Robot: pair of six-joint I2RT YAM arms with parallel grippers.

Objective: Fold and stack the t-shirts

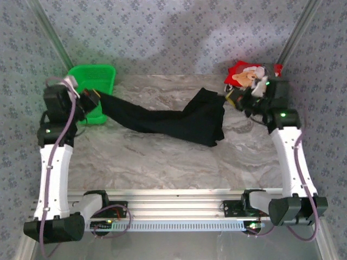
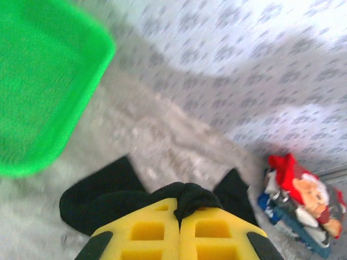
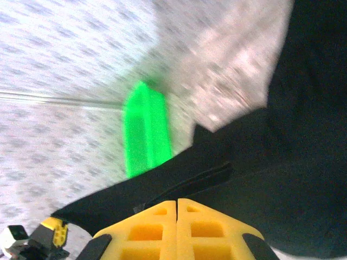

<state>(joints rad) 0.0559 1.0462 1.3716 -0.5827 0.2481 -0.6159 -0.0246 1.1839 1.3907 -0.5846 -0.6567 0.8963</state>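
The black t-shirt (image 1: 179,119) hung stretched across the far half of the marbled counter (image 1: 162,162), running from about 10 o'clock to about 2 o'clock in the top view. Its wider part sagged onto the counter toward the 2 o'clock end. The left end effector (image 1: 96,100) held the narrow 10 o'clock end. In the left wrist view its yellow pads (image 2: 146,230) were closed together with a bunch of black cloth pinched between them. The right end effector (image 1: 233,97) held the other end, its pads pressed shut on a fold of the same cloth in the right wrist view.

The green mesh basket (image 1: 95,76) sat at the counter's 10 o'clock corner, just behind the left end effector. The stack of folded t-shirts (image 1: 249,73) lay at the 1 o'clock corner, just beyond the right end effector, with the red teddy-bear shirt on top and white and blue layers beneath.
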